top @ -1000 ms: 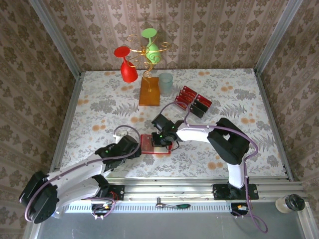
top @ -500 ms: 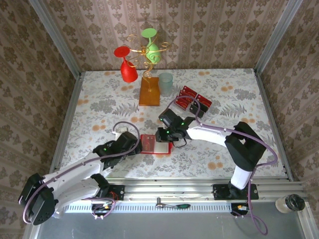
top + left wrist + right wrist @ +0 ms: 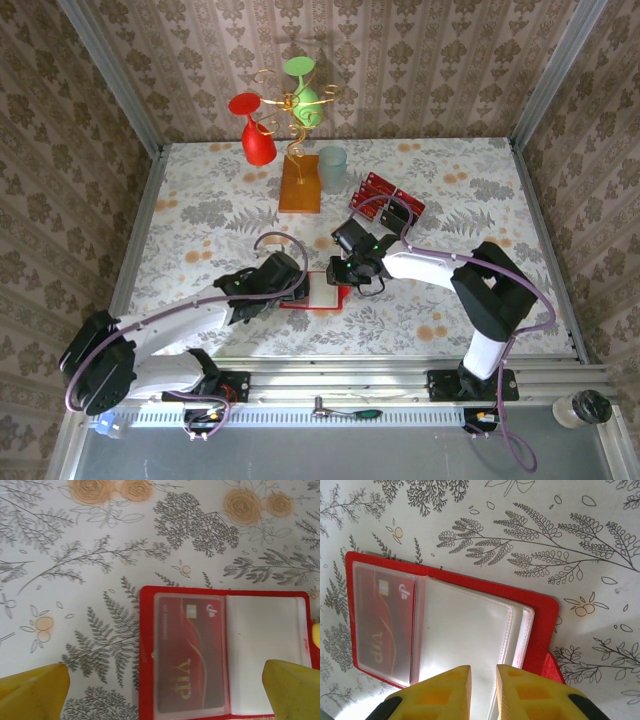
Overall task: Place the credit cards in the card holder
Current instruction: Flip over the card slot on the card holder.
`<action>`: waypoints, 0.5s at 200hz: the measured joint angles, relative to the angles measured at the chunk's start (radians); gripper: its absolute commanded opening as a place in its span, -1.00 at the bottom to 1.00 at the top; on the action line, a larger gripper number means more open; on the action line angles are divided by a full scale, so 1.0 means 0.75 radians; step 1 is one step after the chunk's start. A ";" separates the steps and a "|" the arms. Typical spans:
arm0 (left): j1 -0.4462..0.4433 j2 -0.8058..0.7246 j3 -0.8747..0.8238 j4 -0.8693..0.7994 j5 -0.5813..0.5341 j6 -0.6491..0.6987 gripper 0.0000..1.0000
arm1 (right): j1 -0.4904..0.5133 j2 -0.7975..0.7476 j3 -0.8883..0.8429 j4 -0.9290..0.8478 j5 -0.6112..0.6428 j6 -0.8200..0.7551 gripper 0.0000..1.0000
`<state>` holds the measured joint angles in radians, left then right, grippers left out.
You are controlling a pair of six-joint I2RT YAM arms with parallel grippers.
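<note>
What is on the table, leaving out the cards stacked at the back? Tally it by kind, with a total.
Card holder: 1
VIP card in its sleeve: 1
Wire stand: 1
Goblets: 2, a red goblet and a green goblet
Pale tumbler: 1
Total: 6

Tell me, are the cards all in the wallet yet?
No. One red VIP card is pocketed in the open red folding wallet. The right claw hovers empty above the blank pocket. The remaining red and dark cards wait farther back.
</note>
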<state>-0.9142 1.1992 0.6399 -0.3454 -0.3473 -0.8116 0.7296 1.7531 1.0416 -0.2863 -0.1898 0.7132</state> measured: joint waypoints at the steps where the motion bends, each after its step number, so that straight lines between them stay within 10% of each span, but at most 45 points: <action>1: -0.002 0.002 0.001 0.000 0.000 0.000 1.00 | 0.000 0.001 0.000 0.000 -0.001 0.000 -0.58; 100: -0.025 0.165 0.008 0.079 0.035 -0.001 1.00 | -0.002 0.067 0.007 0.023 -0.007 -0.010 -0.71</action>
<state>-0.9333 1.3228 0.6456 -0.2863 -0.3210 -0.8124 0.7280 1.8030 1.0466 -0.2687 -0.1951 0.7055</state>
